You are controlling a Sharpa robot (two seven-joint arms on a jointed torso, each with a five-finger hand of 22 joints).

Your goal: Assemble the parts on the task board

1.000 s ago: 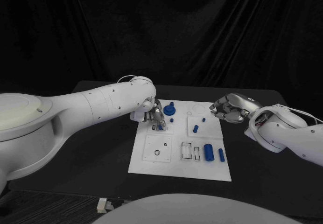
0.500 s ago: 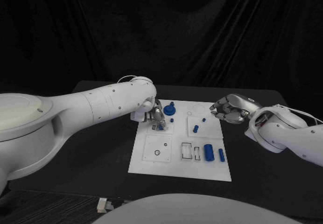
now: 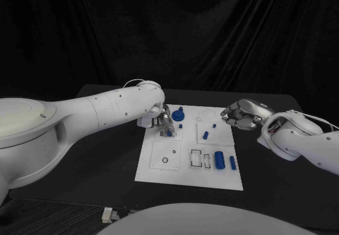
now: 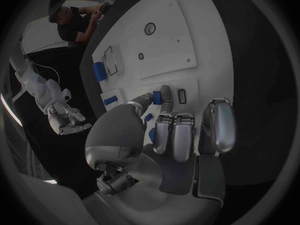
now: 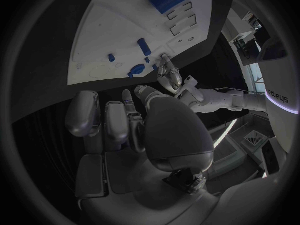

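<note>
Fingers (image 4: pixel 164 96) of the left hand (image 3: pixel 161 119) pinch a small blue part (image 4: pixel 155 98) over the task board (image 3: pixel 161 169), apparently mid-insertion, needing a straight press down; the right hand (image 3: pixel 242 113) hovers curled, holding nothing.

black table (image 3: pixel 106 161) | black curtain (image 3: pixel 212 44) behind it | small pale object (image 3: pixel 107 214) on floor

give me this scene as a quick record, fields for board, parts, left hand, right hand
board: white task board flat on the black table
parts: blue pieces on the board's right half, a round blue one near its far edge
left hand: left hand over the board's far left corner, fingertips pinching a small blue part down at the board
right hand: right hand beside the board's far right edge, fingers curled, holding nothing
</note>
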